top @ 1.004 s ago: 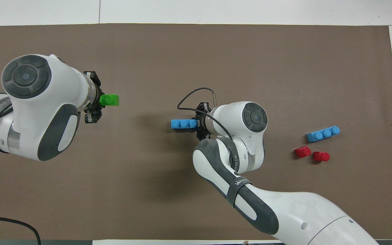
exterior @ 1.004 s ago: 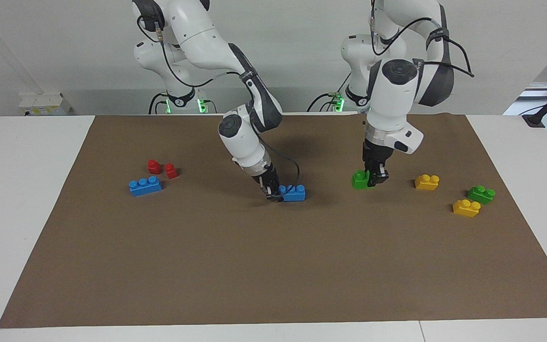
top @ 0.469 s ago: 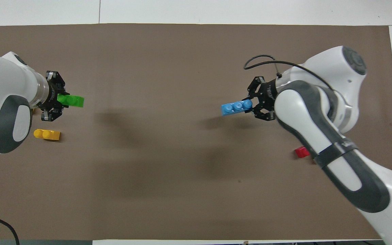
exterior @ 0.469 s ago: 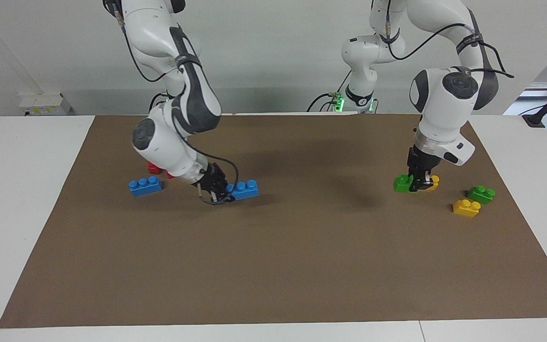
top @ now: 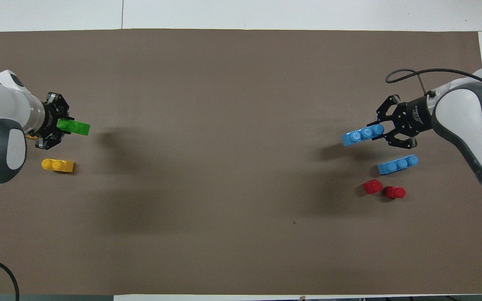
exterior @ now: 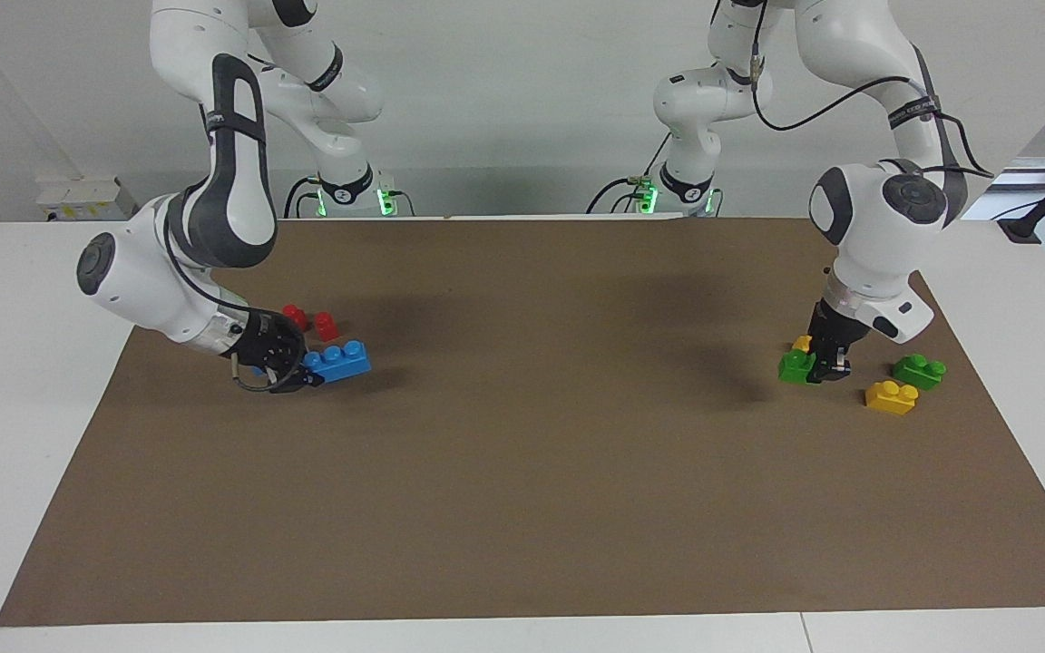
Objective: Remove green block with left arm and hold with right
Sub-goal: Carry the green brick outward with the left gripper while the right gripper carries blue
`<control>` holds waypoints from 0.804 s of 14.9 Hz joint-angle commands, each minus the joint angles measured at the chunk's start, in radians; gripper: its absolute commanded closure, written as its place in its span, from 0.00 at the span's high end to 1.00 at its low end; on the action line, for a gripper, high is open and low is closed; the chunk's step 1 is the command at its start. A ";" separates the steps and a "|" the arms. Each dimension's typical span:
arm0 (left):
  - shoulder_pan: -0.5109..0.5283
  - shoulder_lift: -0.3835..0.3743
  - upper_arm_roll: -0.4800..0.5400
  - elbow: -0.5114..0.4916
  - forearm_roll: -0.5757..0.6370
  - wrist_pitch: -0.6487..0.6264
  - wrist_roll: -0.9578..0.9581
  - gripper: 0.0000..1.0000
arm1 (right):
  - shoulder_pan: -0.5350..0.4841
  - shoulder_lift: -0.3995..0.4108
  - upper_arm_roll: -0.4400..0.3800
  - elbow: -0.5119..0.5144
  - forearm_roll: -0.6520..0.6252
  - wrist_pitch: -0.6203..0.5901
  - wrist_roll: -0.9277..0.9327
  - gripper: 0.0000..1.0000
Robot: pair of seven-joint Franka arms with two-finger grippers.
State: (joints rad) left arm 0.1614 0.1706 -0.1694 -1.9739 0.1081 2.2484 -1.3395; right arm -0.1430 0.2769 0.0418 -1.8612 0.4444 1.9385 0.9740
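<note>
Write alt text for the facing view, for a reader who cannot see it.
Two white robot arms work over a brown mat: the left tool grips a green block beside yellow bricks and another green brick, while the right tool holds a blue brick near two red pieces.

Both claws raised, clamped: left claw (exterior: 815,367), right claw (exterior: 305,370)

We see a white table (exterior: 5,381) covered mostly by a brown mat (exterior: 522,490), with a seam (top: 122,14) between white panels along the edge farthest from the robots. A plain pale wall (exterior: 522,100) sits at the back. A small white box (exterior: 85,198), maybe a power strip, rests by the wall. Lighting is even, with soft shadows on the mat.
</note>
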 commanded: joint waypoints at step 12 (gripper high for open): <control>0.084 0.190 -0.006 0.044 -0.005 0.200 0.198 0.00 | -0.044 0.064 0.015 -0.130 -0.012 0.280 -0.078 0.00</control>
State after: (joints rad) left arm 0.2308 0.3239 -0.1685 -1.9512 0.1077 2.4193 -1.1725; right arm -0.1650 0.3350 0.0452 -1.9789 0.4440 2.1897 0.9319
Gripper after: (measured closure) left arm 0.652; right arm 0.652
